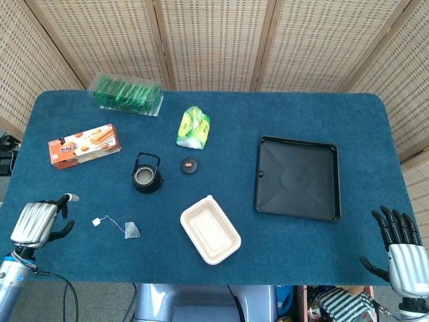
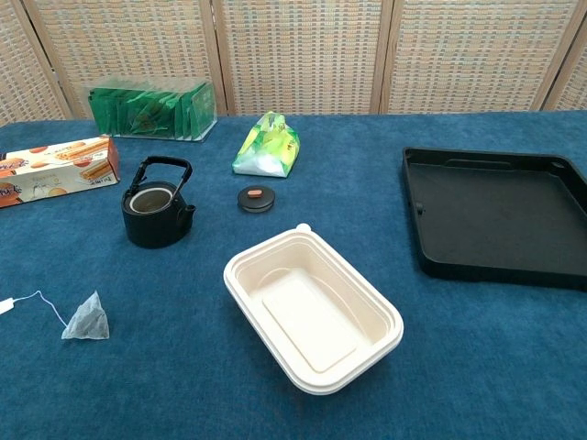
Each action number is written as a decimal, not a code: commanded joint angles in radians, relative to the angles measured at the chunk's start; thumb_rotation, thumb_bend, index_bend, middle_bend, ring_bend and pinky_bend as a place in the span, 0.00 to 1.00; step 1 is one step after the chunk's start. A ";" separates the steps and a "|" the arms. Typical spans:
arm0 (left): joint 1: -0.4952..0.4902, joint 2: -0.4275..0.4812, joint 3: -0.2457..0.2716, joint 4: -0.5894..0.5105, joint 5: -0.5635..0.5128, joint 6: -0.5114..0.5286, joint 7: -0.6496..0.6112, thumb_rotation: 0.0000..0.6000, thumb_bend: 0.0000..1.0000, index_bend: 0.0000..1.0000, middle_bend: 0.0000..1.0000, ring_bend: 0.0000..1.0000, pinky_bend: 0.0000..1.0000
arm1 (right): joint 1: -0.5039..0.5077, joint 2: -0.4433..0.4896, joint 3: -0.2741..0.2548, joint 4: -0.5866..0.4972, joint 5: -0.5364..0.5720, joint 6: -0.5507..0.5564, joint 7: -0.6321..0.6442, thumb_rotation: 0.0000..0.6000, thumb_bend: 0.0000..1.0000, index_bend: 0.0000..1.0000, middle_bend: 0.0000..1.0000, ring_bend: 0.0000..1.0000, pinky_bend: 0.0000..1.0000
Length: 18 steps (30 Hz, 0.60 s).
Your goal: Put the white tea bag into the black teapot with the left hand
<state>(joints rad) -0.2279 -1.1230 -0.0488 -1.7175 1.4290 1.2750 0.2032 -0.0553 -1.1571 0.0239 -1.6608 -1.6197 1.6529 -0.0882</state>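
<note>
Approach step, by the look of things: left hand (image 1: 39,221) low at the near-left edge of the counter (image 1: 221,114), turned in toward the work, empty, fingers partly curled, so hard to call spread or closed from the head view; absent from the chest view. Right hand (image 1: 401,251) off the near-right corner, fingers spread, holding nothing.

White tea bag (image 1: 132,231) lying on the cloth near the front left, a small pyramid with its thread trailing left to a paper tag (image 1: 97,221). Black teapot (image 1: 147,176) just behind and slightly right of the bag, lid off, mouth open, bail handle upright over the opening. Lid (image 1: 190,165) resting beside the pot to the right.

Best to reach rightward past the tag and pinch the peak of the bag, or the thread close to the bag, rather than press down on soft mesh. Worth lifting well clear of the cloth so the thread cannot snag. Then carry up and over the pot from the front, aim beside the upright handle rather than through it, and release only once the bag hangs inside the rim. Main risks, probably: handle blocking the drop, and a dangling bag swinging wide of a narrow mouth.
</note>
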 commanded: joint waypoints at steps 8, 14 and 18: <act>-0.080 -0.046 -0.010 0.046 -0.079 -0.138 0.067 1.00 0.36 0.39 0.75 0.72 0.67 | -0.008 0.000 -0.002 -0.002 0.011 -0.001 -0.006 1.00 0.02 0.14 0.12 0.00 0.05; -0.112 -0.083 -0.003 0.068 -0.134 -0.208 0.107 1.00 0.36 0.42 0.76 0.73 0.67 | -0.012 0.001 -0.003 -0.004 0.017 -0.002 -0.011 1.00 0.02 0.14 0.12 0.00 0.05; -0.127 -0.107 0.007 0.087 -0.160 -0.246 0.120 1.00 0.36 0.42 0.76 0.73 0.67 | -0.013 0.002 -0.003 -0.006 0.022 -0.004 -0.013 1.00 0.02 0.14 0.12 0.00 0.05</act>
<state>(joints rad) -0.3478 -1.2199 -0.0466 -1.6391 1.2784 1.0404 0.3172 -0.0687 -1.1551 0.0209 -1.6665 -1.5976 1.6489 -0.1008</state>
